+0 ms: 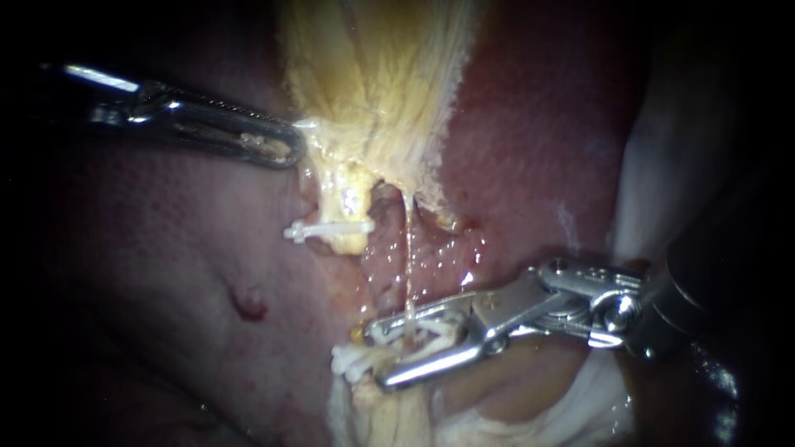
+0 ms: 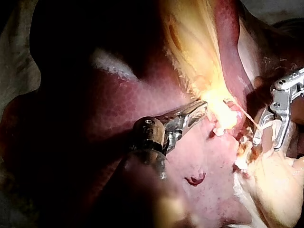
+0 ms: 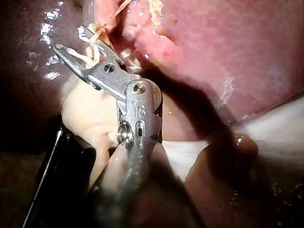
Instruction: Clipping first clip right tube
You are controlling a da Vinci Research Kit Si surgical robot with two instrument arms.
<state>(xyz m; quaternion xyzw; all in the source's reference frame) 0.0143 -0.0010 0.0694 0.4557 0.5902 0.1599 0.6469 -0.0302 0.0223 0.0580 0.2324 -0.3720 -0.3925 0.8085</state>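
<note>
Your right tool (image 1: pixel 378 352) lies nearest. Its jaws stand wide apart and hold a white clip (image 1: pixel 426 331), which sits across the thin right tube (image 1: pixel 407 248) but is not yet closed. Your left tool (image 1: pixel 291 149) is clamped on the edge of the gallbladder (image 1: pixel 373 83). The next move, I think, is to squeeze squarely across the tube.

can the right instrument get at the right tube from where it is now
Probably yes: the right instrument, its jaws holding a white clip, straddles the thin right tube, and the left instrument is well aside at the gallbladder.
</note>
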